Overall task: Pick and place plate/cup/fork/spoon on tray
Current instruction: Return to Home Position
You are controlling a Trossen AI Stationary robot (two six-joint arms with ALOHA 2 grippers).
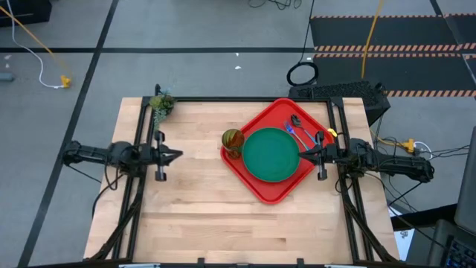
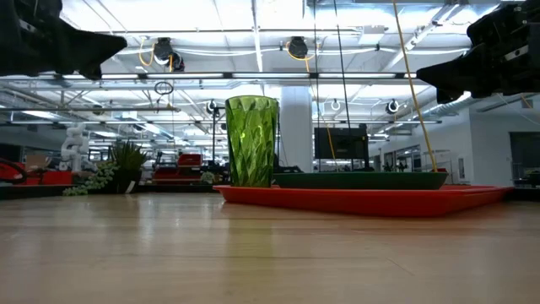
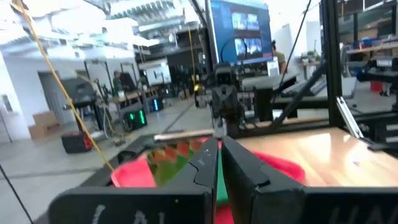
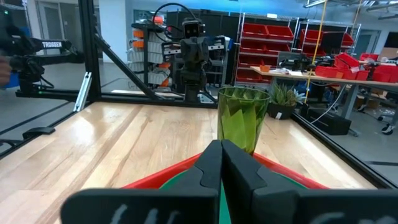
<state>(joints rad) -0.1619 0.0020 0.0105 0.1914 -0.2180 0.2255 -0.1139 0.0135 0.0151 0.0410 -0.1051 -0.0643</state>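
The red tray [image 1: 262,189] lies cornerwise on the table's right half. The dark-green plate [image 1: 270,154] lies flat in its middle. The green cup [image 1: 232,140] [image 2: 251,139] stands upright at the tray's left corner. The fork [image 1: 291,129] and the dark-bowled spoon [image 1: 297,123] lie side by side on the tray floor beyond the plate. My right gripper [image 1: 301,154] [image 4: 221,158] is shut, level, and hangs over the plate's right edge, touching nothing. My left gripper [image 1: 178,155] [image 3: 219,163] is shut, raised over bare wood left of the cup.
A small green plant [image 1: 162,104] stands at the table's far left corner. Black frame rails [image 1: 141,134] run along the left and right sides. Bare wood [image 1: 223,223] fills the table's near half and the stretch between my left gripper and the tray.
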